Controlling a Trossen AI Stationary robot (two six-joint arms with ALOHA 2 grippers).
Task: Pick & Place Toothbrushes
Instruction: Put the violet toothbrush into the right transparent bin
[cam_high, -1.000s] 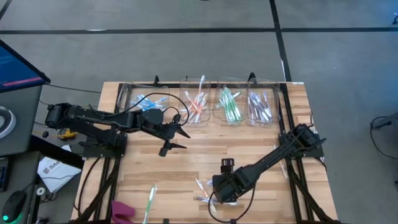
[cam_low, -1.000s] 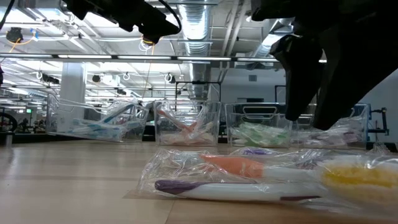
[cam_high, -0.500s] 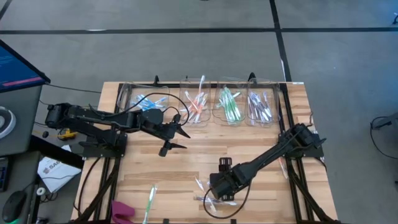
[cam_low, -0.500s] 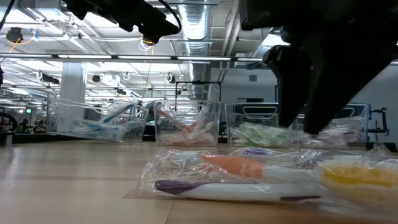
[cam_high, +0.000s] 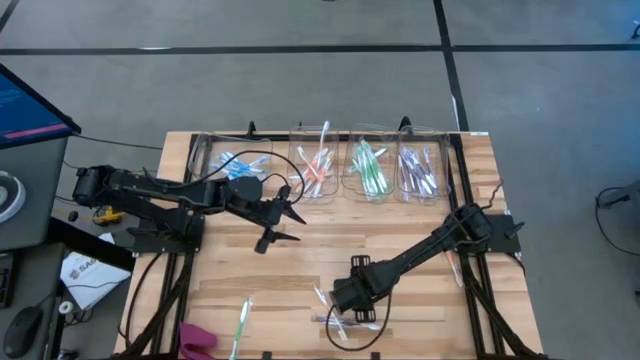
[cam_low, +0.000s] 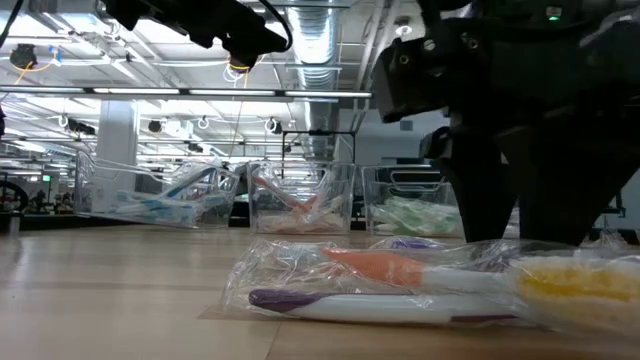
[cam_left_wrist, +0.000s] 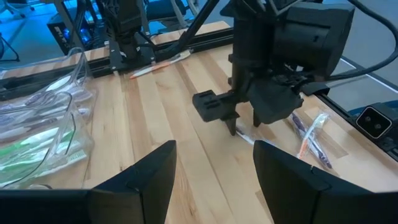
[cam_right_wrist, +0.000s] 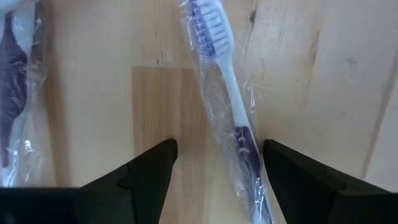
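— What sort of place is this?
— A robotics lab or workshop: a bare concrete floor (cam_high: 300, 90), exposed ducts (cam_low: 325, 40) and strip lights overhead.
— Anything else?
— A wooden table (cam_high: 300, 255) on a metal frame, a monitor (cam_high: 30, 105) beside it.

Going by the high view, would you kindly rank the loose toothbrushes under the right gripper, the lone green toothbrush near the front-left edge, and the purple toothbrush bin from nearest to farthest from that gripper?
1. The loose wrapped toothbrushes, directly below the open right gripper, front centre.
2. The lone green toothbrush, front left.
3. The purple toothbrush bin, back right.
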